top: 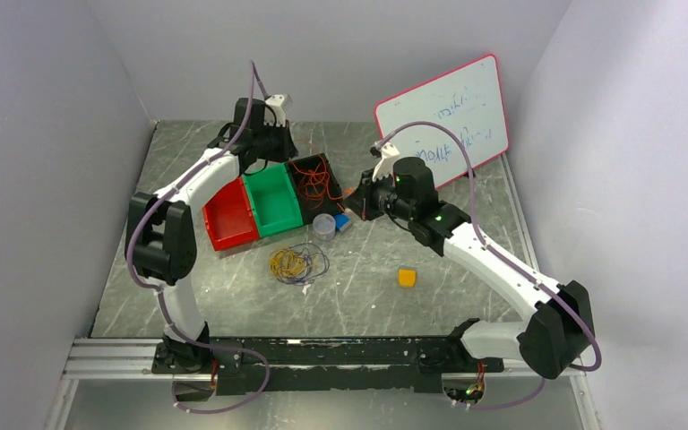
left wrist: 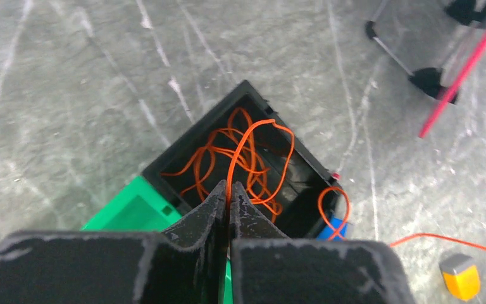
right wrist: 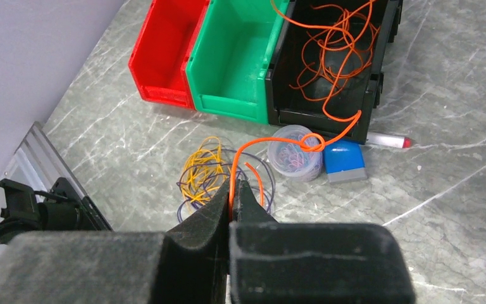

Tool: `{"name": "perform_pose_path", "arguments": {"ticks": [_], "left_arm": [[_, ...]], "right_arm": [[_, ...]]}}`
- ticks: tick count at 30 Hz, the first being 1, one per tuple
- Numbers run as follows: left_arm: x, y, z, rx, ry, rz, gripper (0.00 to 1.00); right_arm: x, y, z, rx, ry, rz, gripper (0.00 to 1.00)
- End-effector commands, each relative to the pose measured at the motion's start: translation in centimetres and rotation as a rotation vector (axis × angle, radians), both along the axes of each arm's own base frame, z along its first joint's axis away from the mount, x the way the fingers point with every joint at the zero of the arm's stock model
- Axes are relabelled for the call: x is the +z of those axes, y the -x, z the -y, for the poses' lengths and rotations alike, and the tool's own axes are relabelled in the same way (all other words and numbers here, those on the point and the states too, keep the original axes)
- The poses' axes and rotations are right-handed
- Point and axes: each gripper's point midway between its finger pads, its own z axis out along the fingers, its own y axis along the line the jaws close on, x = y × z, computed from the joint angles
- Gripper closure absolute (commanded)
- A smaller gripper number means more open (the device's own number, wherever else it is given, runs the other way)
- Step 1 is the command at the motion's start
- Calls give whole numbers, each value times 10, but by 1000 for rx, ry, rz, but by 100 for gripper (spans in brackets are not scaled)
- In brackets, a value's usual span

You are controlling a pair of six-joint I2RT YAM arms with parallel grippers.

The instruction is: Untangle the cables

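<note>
Pinched orange cable (left wrist: 230,168) with left end effector (left wrist: 229,199) over black bin (left wrist: 190,136); pinched it too with right end effector (right wrist: 234,196), near blue item.

Left pincer (left wrist: 229,193) and right pincer (right wrist: 233,190) are both pinched shut, reaching forward, angled downward.

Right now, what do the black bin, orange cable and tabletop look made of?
The black bin: moulded plastic, semi-gloss; light glints along its rigid walls. The orange cable: likely plastic-sheathed wire, smooth; it holds springy loops. The tabletop: grey marble-look surface with white veins; stone or printed laminate, cannot tell.
</note>
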Motion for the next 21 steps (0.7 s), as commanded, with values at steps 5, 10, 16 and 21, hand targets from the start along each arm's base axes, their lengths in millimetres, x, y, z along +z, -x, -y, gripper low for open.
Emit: {"name": "perform_pose_path", "arguments": {"ticks": [5,10,16,21], "left_arm": [[-20,-21,-47,212,-210,-36,93],[-32,-14,-44,193,-231,-55,93],[-25,-6,-32,156,-242,-41,93],[-25,-5,-29,149,-235,-41,93]], "right_arm": [[0,-5,-1,-12,-14,0,100],[12,-17,-13,-1,-47,12,100],[21,-41,-41,67,-63,9,100],[-4,-80,-56,36,21,-12,100]]}}
